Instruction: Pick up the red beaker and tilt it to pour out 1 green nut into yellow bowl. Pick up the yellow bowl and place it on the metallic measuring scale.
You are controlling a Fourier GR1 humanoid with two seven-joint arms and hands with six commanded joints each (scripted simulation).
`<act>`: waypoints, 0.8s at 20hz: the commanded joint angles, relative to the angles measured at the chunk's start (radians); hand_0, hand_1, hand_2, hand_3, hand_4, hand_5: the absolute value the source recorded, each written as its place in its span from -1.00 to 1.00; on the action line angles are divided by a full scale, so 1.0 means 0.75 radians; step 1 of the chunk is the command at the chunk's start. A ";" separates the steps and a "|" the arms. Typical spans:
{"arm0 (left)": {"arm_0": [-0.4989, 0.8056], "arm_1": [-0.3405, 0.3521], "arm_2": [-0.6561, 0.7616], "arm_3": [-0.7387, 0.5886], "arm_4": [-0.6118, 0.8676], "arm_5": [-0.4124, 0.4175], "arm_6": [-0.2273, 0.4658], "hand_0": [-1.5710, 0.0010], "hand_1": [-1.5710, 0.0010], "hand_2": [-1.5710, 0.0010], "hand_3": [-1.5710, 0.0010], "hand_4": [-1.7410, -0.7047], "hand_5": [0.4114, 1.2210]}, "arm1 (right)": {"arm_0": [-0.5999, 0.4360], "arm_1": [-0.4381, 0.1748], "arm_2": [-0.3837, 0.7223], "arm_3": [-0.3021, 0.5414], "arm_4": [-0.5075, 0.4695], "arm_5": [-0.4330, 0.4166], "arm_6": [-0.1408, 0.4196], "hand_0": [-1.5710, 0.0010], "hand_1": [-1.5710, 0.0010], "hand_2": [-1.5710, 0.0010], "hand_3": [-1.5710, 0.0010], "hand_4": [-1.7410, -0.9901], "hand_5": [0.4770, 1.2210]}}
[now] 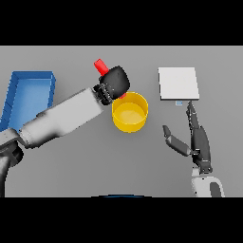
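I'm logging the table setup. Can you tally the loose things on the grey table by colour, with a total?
Red: 1, the red beaker held in the left hand
Yellow: 1, the round yellow bowl
Blue: 1, the blue rectangular bin
Pale metallic: 1, the flat square measuring scale
Total: 4

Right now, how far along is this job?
Done: the left hand has picked up the red beaker. In hand: it holds the beaker tilted at the yellow bowl's far rim; no nut shows in the bowl. Left: the bowl sits on the table, not on the scale. The right hand rests open below the scale.
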 commanded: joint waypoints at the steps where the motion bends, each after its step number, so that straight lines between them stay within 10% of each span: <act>1: -0.030 -0.011 -0.014 0.028 -0.013 0.007 -0.010 -1.00 -1.00 -1.00 -0.98 -1.00 1.00 | -0.009 0.007 0.005 0.004 0.015 -0.012 0.006 1.00 1.00 1.00 1.00 0.24 -0.67; 16: -0.301 -0.048 -0.294 0.169 -0.134 -0.005 -0.204 -1.00 -1.00 -1.00 -1.00 -0.98 1.00 | -0.023 0.001 0.016 0.029 0.084 -0.051 0.012 1.00 1.00 1.00 1.00 0.42 -0.69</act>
